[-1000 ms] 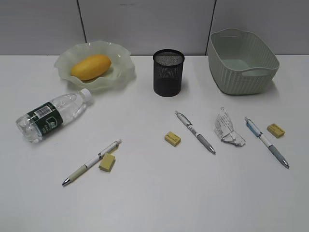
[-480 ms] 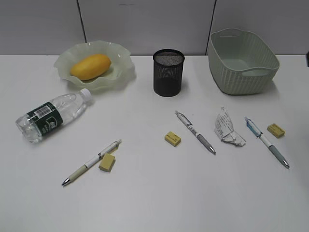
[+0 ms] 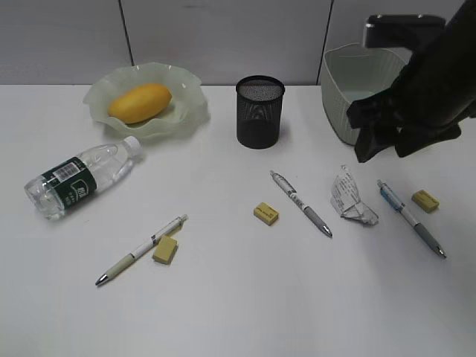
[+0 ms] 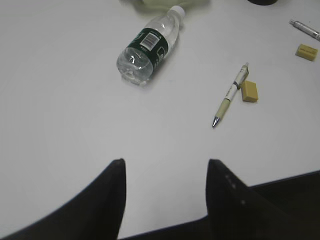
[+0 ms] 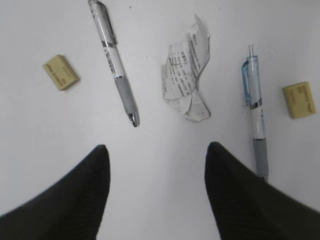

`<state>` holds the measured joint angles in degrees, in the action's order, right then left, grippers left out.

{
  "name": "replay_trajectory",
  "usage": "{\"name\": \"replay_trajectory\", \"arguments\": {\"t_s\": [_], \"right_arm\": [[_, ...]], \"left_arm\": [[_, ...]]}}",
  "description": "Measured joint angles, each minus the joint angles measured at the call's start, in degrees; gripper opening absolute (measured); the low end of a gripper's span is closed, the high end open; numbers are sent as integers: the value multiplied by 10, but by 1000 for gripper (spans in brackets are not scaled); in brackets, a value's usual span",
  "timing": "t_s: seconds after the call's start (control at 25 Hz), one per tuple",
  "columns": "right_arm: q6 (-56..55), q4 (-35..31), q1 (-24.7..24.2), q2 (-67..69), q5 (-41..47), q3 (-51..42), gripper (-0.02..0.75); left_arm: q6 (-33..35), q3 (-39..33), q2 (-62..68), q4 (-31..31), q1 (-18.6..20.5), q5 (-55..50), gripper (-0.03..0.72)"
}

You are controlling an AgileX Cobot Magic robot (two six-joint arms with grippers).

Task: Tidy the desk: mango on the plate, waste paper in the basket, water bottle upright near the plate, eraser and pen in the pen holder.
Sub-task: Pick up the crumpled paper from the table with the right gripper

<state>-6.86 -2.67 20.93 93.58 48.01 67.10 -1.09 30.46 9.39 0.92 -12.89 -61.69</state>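
Observation:
The mango lies on the wavy green plate. On its side at the left of the desk lies the water bottle. The black pen holder stands mid-back. My right gripper hangs open above the desk, just in front of the basket, with the waste paper below it. Pens flank the paper; a third pen lies front left. Three erasers lie on the desk. My left gripper is open and empty.
The right arm hides much of the basket's right side in the exterior view. A grey panelled wall runs behind the desk. The left wrist view shows the desk's near edge under the left gripper.
The right arm has come into the exterior view from the right and now hangs in front of the basket. Nothing on the desk has moved.

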Motion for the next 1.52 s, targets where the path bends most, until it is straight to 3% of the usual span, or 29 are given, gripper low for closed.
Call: {"name": "replay_trajectory", "arguments": {"t_s": [0.2,0.28,0.56,1.0,1.24,1.52], "right_arm": [[-16,9,2,70,-26,0,599],[-17,12,2,90,-48,0,619],[-17,22,2,152,-132,12,613],[-36,49,2,255,-128,74,581],[-66,72,2,272,-108,96,457],[-77,105,2,272,-88,98,88]], "left_arm": [[0,0,0,0,0,0,393],[0,0,0,0,0,0,393],[0,0,0,0,0,0,393],[0,0,0,0,0,0,393],[0,0,0,0,0,0,393],[0,0,0,0,0,0,393]]}}
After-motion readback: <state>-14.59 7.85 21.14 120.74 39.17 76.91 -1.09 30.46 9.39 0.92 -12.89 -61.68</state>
